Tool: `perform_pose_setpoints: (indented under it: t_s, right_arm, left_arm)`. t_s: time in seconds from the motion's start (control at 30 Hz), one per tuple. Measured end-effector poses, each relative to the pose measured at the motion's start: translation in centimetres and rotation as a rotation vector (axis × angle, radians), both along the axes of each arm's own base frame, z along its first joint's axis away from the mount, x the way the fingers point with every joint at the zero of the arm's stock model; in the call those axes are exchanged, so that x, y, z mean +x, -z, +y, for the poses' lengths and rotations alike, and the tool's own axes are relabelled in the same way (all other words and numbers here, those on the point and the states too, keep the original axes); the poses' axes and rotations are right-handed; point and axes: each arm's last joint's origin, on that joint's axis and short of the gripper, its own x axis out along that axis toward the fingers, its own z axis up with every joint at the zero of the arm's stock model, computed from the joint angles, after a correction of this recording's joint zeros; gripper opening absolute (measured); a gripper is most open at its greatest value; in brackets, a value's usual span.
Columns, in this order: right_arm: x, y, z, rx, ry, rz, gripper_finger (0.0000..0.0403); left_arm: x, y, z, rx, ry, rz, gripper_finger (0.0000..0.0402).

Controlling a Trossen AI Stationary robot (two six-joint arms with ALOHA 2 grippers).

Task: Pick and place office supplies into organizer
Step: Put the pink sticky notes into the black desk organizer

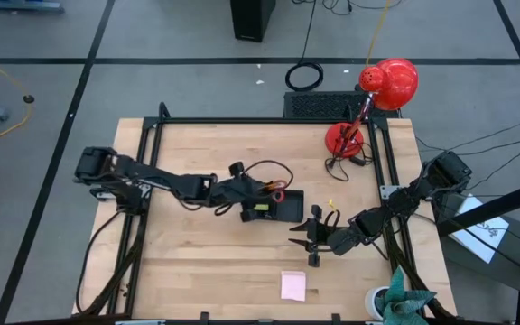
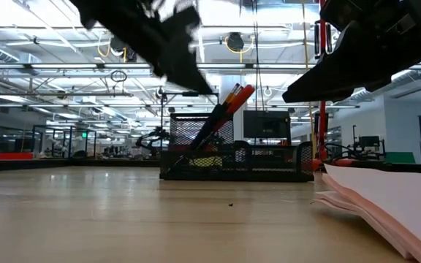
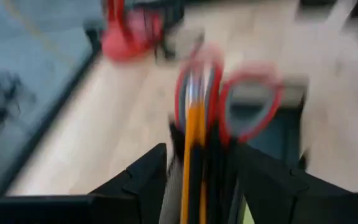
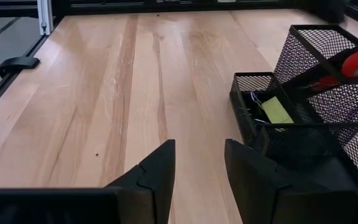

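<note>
The organizer [image 1: 278, 208] is a black wire-mesh tray in the middle of the table. Orange and yellow pencils [image 2: 229, 106] lean in its taller section beside red-handled scissors [image 3: 250, 102]. A small yellow item [image 4: 272, 112] lies in a low compartment. My left gripper [image 1: 249, 206] is at the organizer's left end, open; in its blurred wrist view the pencils [image 3: 191, 143] show between its fingers. My right gripper [image 4: 201, 162] is open over bare wood just near-right of the organizer [image 4: 303, 106]. The pale pink sticky-note pad [image 1: 293, 285] lies flat near the near edge. My left gripper [image 3: 201, 168] has its fingers near the pencils and the scissors handles standing in the taller section. The picture is blurred, and I cannot tell whether a finger touches them.
A red desk lamp [image 1: 382, 90] stands at the far right corner, its cable trailing by its base [image 1: 343, 140]. A white cup holding something teal [image 1: 395, 302] sits at the near right corner. A black frame [image 1: 242, 120] borders the table. Bare wood lies left and near of the organizer.
</note>
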Motion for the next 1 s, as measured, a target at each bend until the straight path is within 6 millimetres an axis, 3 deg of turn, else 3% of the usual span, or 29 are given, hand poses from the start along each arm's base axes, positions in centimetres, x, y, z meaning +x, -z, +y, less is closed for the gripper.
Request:
perform_pose_setpoints:
  t_s: [0.2, 0.33, 0.43, 0.57, 0.7, 0.83, 1.0]
  right_arm:
    - [0.0, 0.0, 0.0, -0.013, -0.006, 0.004, 0.013]
    - [0.0, 0.0, 0.1, -0.016, -0.013, 0.002, 0.013]
    - [0.0, 0.0, 0.1, -0.016, -0.014, 0.002, 0.013]
    - [0.0, 0.0, 0.1, -0.003, -0.037, 0.007, 0.0128]
    - [0.0, -0.1, 0.2, 0.0, -0.037, 0.0, 0.0126]
    - [0.1, -0.3, 0.3, 0.029, -0.06, -0.016, 0.0126]
    - [1.0, -1.7, 0.0, 0.129, -0.229, -0.055, 0.0125]
  left_arm:
    - [-3.2, -5.7, -4.1, 0.009, 0.198, -0.159, 0.0184]
    - [-6.0, -7.2, -8.3, -0.082, 0.393, -0.169, 0.0139]
    - [-7.7, -6.7, -11.7, -0.093, 0.515, -0.12, 0.0091]
    - [-8.6, -4.7, -15.8, -0.027, 0.559, -0.089, 0.0022]
    - [-8.4, -2.1, -18.7, 0.067, 0.57, -0.083, 0.0012]
    - [-7.4, 0.8, -20.1, 0.144, 0.602, -0.053, 0.0022]
    - [-5.6, 2.8, -19.7, 0.151, 0.603, -0.039, 0.0006]
